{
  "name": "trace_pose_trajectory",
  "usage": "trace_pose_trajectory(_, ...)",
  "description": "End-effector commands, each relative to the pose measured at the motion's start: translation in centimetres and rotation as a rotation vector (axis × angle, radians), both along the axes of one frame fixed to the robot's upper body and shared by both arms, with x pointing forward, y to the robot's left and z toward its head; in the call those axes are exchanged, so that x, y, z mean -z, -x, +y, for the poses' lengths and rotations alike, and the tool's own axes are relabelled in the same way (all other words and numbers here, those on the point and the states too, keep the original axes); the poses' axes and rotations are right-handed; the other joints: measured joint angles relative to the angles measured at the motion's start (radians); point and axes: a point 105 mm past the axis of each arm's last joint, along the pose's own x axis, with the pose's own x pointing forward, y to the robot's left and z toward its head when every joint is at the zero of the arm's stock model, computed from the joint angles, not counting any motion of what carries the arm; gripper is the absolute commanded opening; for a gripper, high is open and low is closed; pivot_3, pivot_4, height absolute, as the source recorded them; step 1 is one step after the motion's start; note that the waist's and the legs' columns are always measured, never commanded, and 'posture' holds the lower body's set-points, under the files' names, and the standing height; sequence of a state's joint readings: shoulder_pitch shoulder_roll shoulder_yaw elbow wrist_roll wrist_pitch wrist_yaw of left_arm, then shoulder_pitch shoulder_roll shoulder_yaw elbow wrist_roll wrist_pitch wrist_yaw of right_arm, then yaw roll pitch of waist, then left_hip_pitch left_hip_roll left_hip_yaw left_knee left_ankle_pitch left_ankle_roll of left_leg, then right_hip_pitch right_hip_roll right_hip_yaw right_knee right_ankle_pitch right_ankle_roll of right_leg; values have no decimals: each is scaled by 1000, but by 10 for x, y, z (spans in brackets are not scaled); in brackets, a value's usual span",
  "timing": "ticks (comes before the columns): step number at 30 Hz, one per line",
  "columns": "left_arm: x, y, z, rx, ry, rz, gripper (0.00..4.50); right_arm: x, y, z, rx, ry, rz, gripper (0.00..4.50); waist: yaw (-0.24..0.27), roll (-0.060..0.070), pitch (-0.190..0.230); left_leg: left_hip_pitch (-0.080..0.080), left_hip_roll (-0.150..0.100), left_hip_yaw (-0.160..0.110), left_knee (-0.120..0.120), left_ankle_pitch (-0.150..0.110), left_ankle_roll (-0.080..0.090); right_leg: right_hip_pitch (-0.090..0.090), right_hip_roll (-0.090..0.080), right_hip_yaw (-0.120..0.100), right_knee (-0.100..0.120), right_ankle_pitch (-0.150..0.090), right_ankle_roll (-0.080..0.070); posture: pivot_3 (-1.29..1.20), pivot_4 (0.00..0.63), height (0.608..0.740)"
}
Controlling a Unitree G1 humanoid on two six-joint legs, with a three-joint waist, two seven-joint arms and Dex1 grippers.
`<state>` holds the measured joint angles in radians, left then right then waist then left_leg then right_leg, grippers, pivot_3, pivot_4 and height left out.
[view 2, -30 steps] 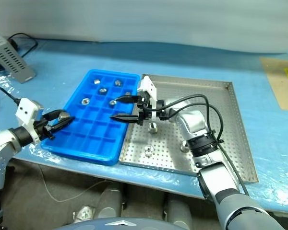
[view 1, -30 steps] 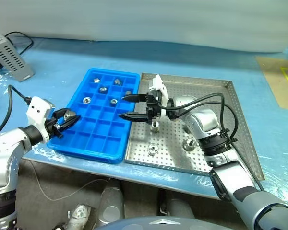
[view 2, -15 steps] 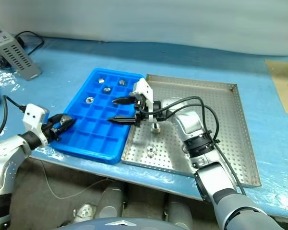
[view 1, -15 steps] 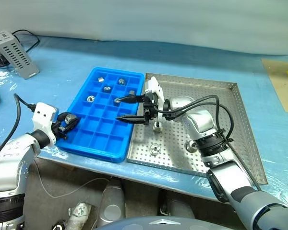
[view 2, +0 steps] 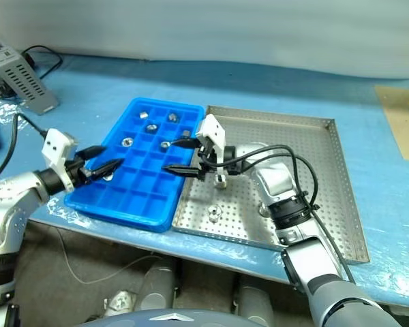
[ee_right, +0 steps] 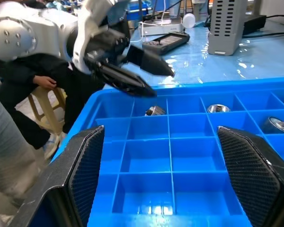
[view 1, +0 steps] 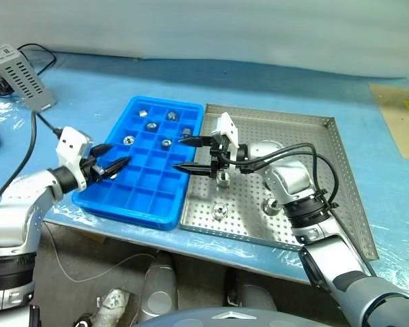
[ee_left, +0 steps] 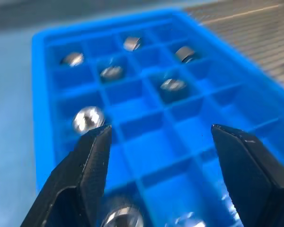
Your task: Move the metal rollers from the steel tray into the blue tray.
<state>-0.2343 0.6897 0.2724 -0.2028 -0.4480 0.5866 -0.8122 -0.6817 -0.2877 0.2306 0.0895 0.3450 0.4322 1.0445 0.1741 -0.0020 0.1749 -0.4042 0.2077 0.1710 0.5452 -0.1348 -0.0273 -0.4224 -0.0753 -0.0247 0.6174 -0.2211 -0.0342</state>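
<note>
Blue tray [view 1: 144, 199]: near rows of compartments bare, free to reach from above. Far rows hold metal rollers [view 1: 150, 126]. Left gripper [view 1: 116, 163], fingers apart, hangs over tray's left edge; right gripper [view 1: 188, 153], fingers wide, over its right edge, so middle columns stay open btwn them. Steel tray [view 1: 327, 163]: far right floor bare; three rollers [view 1: 219, 211] stand near the left-centre, under right arm.

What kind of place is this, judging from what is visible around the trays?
Probably a workshop or robot test lab. The steel tray and blue tray sit on a bench under a plastic-covered blue sheet, a grey vented electronics box with cables lies at the corner, and a seated person waits nearby.
</note>
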Motion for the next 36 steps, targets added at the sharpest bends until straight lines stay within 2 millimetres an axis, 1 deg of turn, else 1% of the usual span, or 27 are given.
trace_pose_trajectory(1, -23, -1, -32, 191, -43, -74, 3529, -14, 3, -18, 39, -27, -40, 3987, 3, 0, 0, 0, 0, 0, 0, 0, 0, 0, 0, 0, 0, 0, 0, 199, 150, 740)
trace_pose_trajectory(2, -25, -5, -41, 233, -59, -84, 3529, -13, 1, -24, 64, -18, -40, 3987, 4, 0, 0, 0, 0, 0, 0, 0, 0, 0, 0, 0, 1, 0, 0, 69, 150, 740)
trace_pose_trajectory(4, -23, -14, -60, 312, -87, -85, 3529, -11, -3, -37, 125, -10, -42, 3987, -3, 0, 0, 0, 0, 0, 1, 1, -1, 0, 0, 0, 1, 0, 0, 40, 150, 740)
trace_pose_trajectory(6, -16, -21, -75, 385, -112, -69, 3529, -12, -6, -48, 187, -10, -52, 3987, -19, 0, 0, 0, -1, 1, 3, 1, -2, 0, 0, 2, 3, 0, 0, -36, 150, 740)
trace_pose_trajectory(8, -6, -29, -87, 452, -140, -44, 3529, -12, -9, -61, 261, -11, -65, 3987, -40, 0, 0, 1, -1, 1, 4, 3, -4, 0, 0, 3, 4, 0, 1, -99, 150, 740)
trace_pose_trajectory(10, -1, -36, -96, 507, -147, -25, 3529, -10, -8, -73, 328, -3, -78, 3987, -62, 0, 0, 0, -1, 1, 4, 3, -4, 0, 0, 3, 4, 0, 1, -166, 150, 740)
trace_pose_trajectory(14, 5, -47, -111, 595, -142, 1, 3529, -5, 4, -88, 422, 0, -84, 3987, -107, 0, 0, 0, 0, 1, 3, 3, -4, 0, 2, 3, 3, 0, 1, -295, 150, 740)
trace_pose_trajectory(16, 13, -49, -119, 641, -158, 17, 3529, -2, 11, -94, 468, -2, -81, 3987, -131, 0, 0, 0, 0, 2, 3, 3, -4, 0, 2, 3, 2, 0, 1, -354, 150, 740)
trace_pose_trajectory(18, 20, -48, -127, 708, -166, 44, 3529, 2, 19, -100, 517, -7, -72, 3987, -143, 0, 0, 0, -1, 2, 3, 2, -2, 0, 2, 4, 1, 0, 1, -404, 150, 740)
trace_pose_trajectory(21, 29, -45, -131, 779, -184, 84, 3529, 6, 27, -106, 569, -7, -57, 3987, -165, 0, 0, 1, -1, 3, 5, 0, 0, 0, 2, 5, 1, 0, 1, -445, 150, 740)
trace_pose_trajectory(24, 42, -39, -132, 854, -235, 134, 3529, 9, 34, -109, 607, -1, -44, 3987, -181, 0, 0, 1, 0, 4, 6, -1, 3, 0, 2, 5, 1, 0, 1, -465, 150, 740)
trace_pose_trajectory(27, 50, -41, -136, 872, -273, 150, 3529, 11, 36, -111, 628, 6, -40, 3987, -189, 0, 0, 2, 0, 4, 7, -2, 3, 2, 2, 6, 1, 1, 1, -488, 150, 740)
trace_pose_trajectory(29, 54, -43, -139, 880, -290, 153, 3529, 11, 37, -111, 638, 7, -41, 3987, -189, 0, 0, 2, 0, 4, 10, -2, 4, 3, 1, 6, 1, 1, 1, -496, 150, 740)
trace_pose_trajectory(32, 54, -49, -152, 871, -277, 158, 3529, 10, 36, -111, 655, 2, -42, 3987, -190, 0, 0, 2, 0, 4, 13, -3, 6, 5, 1, 6, 1, 1, 1, -495, 150, 740)
trace_pose_trajectory(34, 55, -53, -158, 866, -296, 150, 3529, 14, 37, -111, 660, 17, -39, 3987, -189, 0, 0, 1, 0, 4, 15, -5, 8, 5, 0, 6, 1, 1, 1, -497, 150, 740)
trace_pose_trajectory(36, 57, -51, -163, 898, -327, 148, 3529, 14, 38, -110, 660, 19, -35, 3987, -189, 0, -1, 0, -1, 4, 16, -5, 9, 5, 0, 6, 1, 1, 1, -497, 150, 740)
